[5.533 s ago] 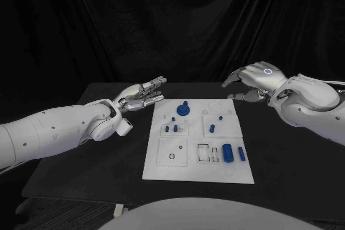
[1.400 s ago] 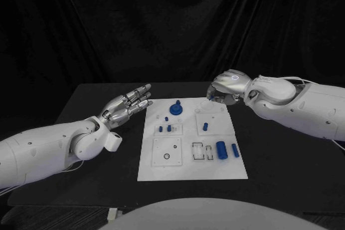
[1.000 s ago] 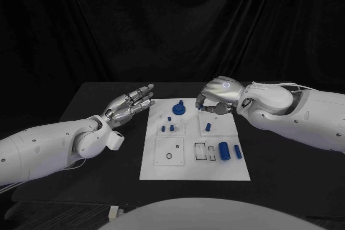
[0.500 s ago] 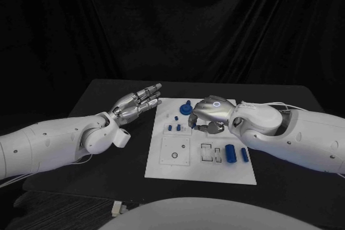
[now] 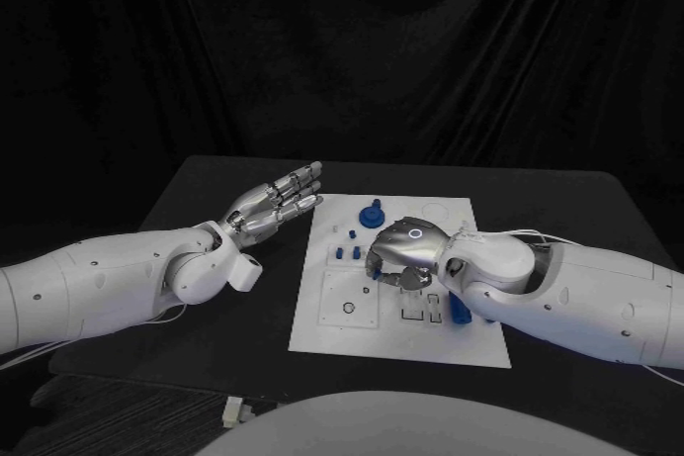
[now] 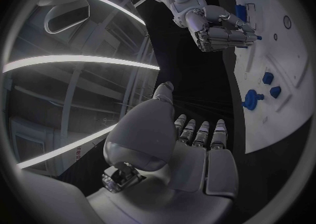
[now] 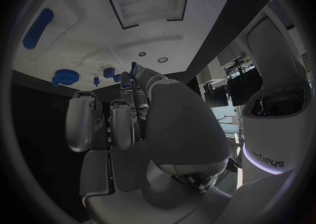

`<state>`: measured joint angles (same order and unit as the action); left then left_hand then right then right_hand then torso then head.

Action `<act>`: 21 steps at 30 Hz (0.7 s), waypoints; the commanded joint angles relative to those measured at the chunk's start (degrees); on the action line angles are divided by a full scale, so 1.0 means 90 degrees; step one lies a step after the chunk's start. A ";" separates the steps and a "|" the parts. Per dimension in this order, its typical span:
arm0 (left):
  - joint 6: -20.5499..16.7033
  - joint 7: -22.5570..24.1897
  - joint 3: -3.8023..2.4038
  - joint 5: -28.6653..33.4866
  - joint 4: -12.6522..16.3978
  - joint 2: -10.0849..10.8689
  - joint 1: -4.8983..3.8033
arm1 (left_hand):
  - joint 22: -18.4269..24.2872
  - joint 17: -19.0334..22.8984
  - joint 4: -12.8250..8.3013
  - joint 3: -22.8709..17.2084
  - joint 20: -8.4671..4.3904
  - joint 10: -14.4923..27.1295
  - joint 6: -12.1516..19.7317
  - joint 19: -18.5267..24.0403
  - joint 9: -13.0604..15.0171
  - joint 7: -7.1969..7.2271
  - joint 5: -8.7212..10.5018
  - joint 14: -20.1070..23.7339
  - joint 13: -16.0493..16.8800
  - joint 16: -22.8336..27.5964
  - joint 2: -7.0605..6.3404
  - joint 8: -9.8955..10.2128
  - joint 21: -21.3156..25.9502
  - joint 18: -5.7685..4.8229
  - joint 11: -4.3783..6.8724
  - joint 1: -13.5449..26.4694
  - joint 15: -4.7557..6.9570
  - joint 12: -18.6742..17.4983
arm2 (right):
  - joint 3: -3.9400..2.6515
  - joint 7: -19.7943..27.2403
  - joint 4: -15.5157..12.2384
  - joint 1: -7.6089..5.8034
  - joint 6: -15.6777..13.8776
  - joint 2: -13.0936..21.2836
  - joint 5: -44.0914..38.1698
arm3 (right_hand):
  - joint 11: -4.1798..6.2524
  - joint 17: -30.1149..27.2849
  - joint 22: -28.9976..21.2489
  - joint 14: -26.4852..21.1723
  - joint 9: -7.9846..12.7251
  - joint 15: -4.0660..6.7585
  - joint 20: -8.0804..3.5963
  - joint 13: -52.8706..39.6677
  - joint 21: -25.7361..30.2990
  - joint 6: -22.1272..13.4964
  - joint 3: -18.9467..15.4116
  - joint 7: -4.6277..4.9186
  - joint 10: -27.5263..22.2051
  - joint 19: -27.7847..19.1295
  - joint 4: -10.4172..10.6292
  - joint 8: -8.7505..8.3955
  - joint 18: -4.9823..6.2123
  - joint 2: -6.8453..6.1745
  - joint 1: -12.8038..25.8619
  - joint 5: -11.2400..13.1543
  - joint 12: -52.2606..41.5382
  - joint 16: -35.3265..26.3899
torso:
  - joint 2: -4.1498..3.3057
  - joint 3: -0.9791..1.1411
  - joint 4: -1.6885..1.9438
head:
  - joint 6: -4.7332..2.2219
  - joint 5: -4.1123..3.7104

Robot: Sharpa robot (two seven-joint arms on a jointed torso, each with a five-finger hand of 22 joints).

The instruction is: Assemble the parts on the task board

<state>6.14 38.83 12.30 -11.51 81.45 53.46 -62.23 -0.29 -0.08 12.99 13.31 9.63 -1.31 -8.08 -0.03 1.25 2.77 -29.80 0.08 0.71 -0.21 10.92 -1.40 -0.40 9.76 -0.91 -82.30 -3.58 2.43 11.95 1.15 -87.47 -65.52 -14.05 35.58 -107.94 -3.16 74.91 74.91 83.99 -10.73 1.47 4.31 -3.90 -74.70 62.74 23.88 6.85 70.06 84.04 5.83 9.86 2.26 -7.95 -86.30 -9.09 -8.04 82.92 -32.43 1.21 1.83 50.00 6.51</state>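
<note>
Nearest us on the task board, our right hand hangs over the board's middle, fingers curled downward. Whether a part sits between the fingertips we cannot tell; in the right wrist view a small blue tip shows just past them, held or merely behind.

Just beside that hand, toward its wrist, a long blue cylinder lies on the board with its long axis running from us toward the far edge, half hidden under the right forearm.

Beyond the fingers stand the small blue pegs, and farther still the round blue knob near the far edge.

Our left hand floats over the tabletop beside the board's far left corner, fingers spread and straight, holding nothing.

We judge the right hand nearer every part, so the next pick falls to it.
</note>
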 commanded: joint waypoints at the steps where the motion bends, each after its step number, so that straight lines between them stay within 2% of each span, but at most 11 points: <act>1: -0.0100 0.0592 -0.0006 0.0047 0.0019 0.0000 0.0011 | 0.0013 0.0009 0.0040 0.0003 -0.0064 0.0008 -0.0049 0.0000 0.0002 -0.0018 0.0016 -0.0009 0.0002 0.0023 0.0008 0.0013 0.0039 0.0017 0.0036 0.0058 0.0035 0.0013 | -0.0006 -0.0100 0.0058 0.0058 -0.0006 -0.0066 -0.0294 | -0.0020 0.0136 0.1181 0.0354 0.0006 -0.0038 0.0039 -0.0007 0.0020 -0.0037 -0.0012 0.0009 0.0018 0.0072 -0.0028 -0.0026 0.0120 -0.0063 -0.0013 -0.0022 -0.0026 0.0020 | -0.0005 0.0001 -0.0006 | 0.0000 0.0029; 8: 0.0004 0.0563 -0.0006 0.0047 0.0012 -0.0020 0.0032 | 0.0011 0.0009 0.0036 -0.0017 -0.0058 0.0021 -0.0093 -0.0001 0.0008 -0.0110 -0.0014 -0.0009 -0.0002 0.0023 0.0032 0.0005 0.0039 0.0002 0.0081 0.0032 0.0018 -0.0001 | -0.0006 -0.0096 0.0168 0.0139 -0.0037 -0.0184 -0.0337 | -0.0022 0.0138 0.1180 0.0353 0.0007 -0.0040 0.0043 -0.0009 0.0024 -0.0043 -0.0018 0.0012 0.0024 0.0070 -0.0024 -0.0034 0.0121 -0.0078 0.0008 -0.0021 -0.0024 0.0021 | -0.0003 0.0000 -0.0008 | 0.0000 0.0077; 21: 0.0134 0.0501 -0.0006 0.0047 -0.0037 -0.0047 0.0103 | 0.0007 0.0009 -0.0010 -0.0057 -0.0015 0.0039 -0.0199 -0.0002 0.0023 -0.0269 -0.0081 -0.0009 -0.0006 0.0023 0.0066 -0.0014 0.0037 -0.0016 0.0160 -0.0032 -0.0046 -0.0014 | -0.0006 -0.0114 0.0279 0.0205 -0.0012 -0.0287 -0.0347 | -0.0021 0.0132 0.1180 0.0351 0.0013 -0.0042 0.0048 -0.0013 0.0023 -0.0072 -0.0018 0.0016 0.0042 0.0070 -0.0022 -0.0057 0.0122 -0.0090 0.0029 -0.0021 -0.0027 0.0019 | -0.0003 0.0000 0.0006 | 0.0000 0.0076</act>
<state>6.32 38.83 12.30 -11.50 81.11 53.16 -61.41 -0.23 -0.09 12.87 13.08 9.63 -1.04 -9.83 -0.03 1.39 0.59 -30.29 0.08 0.71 -0.21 11.13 -1.40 -0.40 9.76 0.19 -82.53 -3.58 2.42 11.93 1.13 -84.99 -63.85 -14.08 33.07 -110.22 -3.36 74.91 74.91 83.99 -10.65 1.48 4.31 -4.15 -74.70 62.53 23.88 7.05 69.86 84.04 5.83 9.52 2.26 -8.31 -85.93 -9.06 -8.23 82.92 -32.46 1.22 1.81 50.00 7.22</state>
